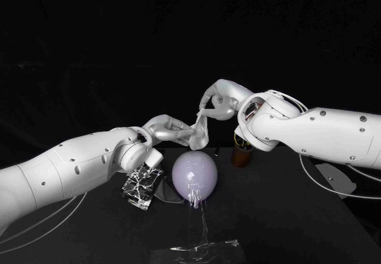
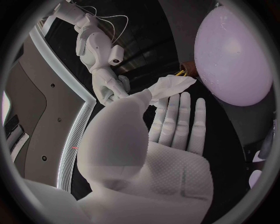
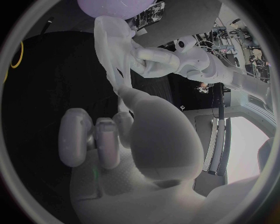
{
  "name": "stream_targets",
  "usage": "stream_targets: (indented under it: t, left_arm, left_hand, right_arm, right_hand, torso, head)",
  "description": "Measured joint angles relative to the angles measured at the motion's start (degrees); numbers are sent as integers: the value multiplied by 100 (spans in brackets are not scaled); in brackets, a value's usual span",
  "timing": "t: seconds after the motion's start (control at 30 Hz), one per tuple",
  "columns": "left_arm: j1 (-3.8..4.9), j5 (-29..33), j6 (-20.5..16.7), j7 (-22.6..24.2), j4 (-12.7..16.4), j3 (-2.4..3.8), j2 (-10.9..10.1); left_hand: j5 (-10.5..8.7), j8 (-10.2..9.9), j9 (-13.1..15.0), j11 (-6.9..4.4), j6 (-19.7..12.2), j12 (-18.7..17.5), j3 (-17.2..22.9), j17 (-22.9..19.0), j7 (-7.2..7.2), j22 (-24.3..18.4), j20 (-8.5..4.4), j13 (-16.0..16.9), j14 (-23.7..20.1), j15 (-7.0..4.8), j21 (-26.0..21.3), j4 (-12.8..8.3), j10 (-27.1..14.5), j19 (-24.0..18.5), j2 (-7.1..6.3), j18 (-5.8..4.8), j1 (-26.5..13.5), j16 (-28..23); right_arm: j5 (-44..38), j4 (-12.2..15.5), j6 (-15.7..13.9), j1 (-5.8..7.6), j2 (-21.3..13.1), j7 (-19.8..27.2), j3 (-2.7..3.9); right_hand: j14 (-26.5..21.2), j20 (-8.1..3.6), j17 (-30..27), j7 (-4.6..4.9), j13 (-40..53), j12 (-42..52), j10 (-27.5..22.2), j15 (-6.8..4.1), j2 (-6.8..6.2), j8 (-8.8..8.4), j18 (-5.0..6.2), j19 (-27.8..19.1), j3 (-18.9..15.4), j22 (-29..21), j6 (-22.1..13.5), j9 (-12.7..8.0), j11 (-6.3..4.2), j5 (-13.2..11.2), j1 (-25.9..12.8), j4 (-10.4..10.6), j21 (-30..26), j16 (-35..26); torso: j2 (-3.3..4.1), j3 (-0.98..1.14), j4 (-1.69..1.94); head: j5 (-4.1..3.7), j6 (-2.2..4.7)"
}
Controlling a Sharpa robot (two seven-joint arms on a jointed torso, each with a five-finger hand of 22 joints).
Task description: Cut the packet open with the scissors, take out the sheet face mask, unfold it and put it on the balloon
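Observation:
The white sheet face mask [image 1: 199, 132] hangs bunched in a narrow strip between my two hands, just above the pale lilac balloon [image 1: 195, 173]. My left hand [image 1: 168, 130] reaches for the mask's lower part from the left. My right hand [image 1: 218, 103] grips its upper end from above. In the left wrist view my left hand [image 2: 169, 140] has its fingers stretched out and its thumb close to the mask [image 2: 172, 85], with the balloon [image 2: 233, 56] beside it. The right wrist view has my right hand [image 3: 111, 140] curled, with the mask [image 3: 111, 46] running toward the balloon [image 3: 114, 7].
The black-and-white packet [image 1: 141, 184] lies under my left forearm, left of the balloon. A brown cup [image 1: 242, 155] stands behind the balloon on the right. The balloon stands on a clear stem over a transparent base [image 1: 199, 254] near the table's front edge.

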Motion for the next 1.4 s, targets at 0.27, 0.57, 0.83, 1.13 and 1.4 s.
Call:
stream_targets:
  t: [0.27, 0.57, 0.83, 1.13, 1.4]
  left_arm:
    - [0, -23, -2, -48, -5, 0, -2]
    - [0, -51, -5, -81, -6, -1, 7]
    - [0, -62, -16, -76, -10, -1, 11]
    - [-2, -43, -38, -38, -13, -1, -7]
    - [-7, 77, -41, -4, -13, 2, -53]
  left_hand:
    - [0, 0, -11, 0, 36, 0, 147, 8, -7, 0, 6, 0, 8, -8, -23, -147, 0, 21, 166, 1, 339, -21]
    - [0, 0, -12, -33, 94, 0, 208, 21, -16, 0, 14, 1, 50, -9, -23, -208, 33, 29, 234, 1, 453, -21]
    - [-2, 175, 57, -92, 311, 68, 477, 37, -204, 11, -7, 26, 139, -58, -23, -316, 363, 90, 569, 1, 693, -21]
    - [-24, 313, 176, -123, 343, 72, 579, 45, -240, 17, -8, 26, 202, -79, -23, -308, 514, 131, 681, 0, 626, -49]
    - [-9, 355, 176, -131, 340, 71, 595, 52, -239, 17, -8, 26, 202, -79, -23, -292, 546, 131, 680, 0, 626, -72]
  right_arm:
    - [0, 16, -1, 0, -8, 2, 0]
    - [0, 31, -2, 0, -14, 6, 1]
    - [0, 21, 0, 0, -15, 6, 1]
    - [0, -36, 10, 0, -30, 3, 1]
    - [0, -61, 23, -2, -100, -4, -2]
  right_hand:
    - [0, 1, 0, -8, 1, 24, 0, 0, 0, 0, 0, -1, 0, -1, -8, 0, 0, -1, 0, 0, 0, 0]
    - [0, 1, -5, -8, -1, 24, 0, 0, 0, -3, 0, -1, -1, 2, -9, 5, 0, -2, 0, 0, 0, -5]
    - [0, 2, -4, -7, -4, 24, 0, 1, 0, -14, 0, -2, -2, 3, -10, 5, 0, -2, 0, 0, -1, -19]
    - [-1, 11, 0, 1, -1, 23, 0, 1, 0, 0, 0, -11, -2, 2, -18, -1, 0, -7, 0, 0, 33, 0]
    - [4, 12, 0, 1, 1, 22, 0, -4, 0, 0, 0, -12, 16, -2, -21, 0, 0, -13, 0, -18, 33, 0]
  torso:
    - [0, 0, -2]
    - [0, 1, -2]
    - [-1, 1, 0]
    - [-1, 0, -1]
    - [-1, 0, -1]
  head:
    - [3, 1]
    - [3, -4]
    - [8, -8]
    - [2, -5]
    - [1, -4]
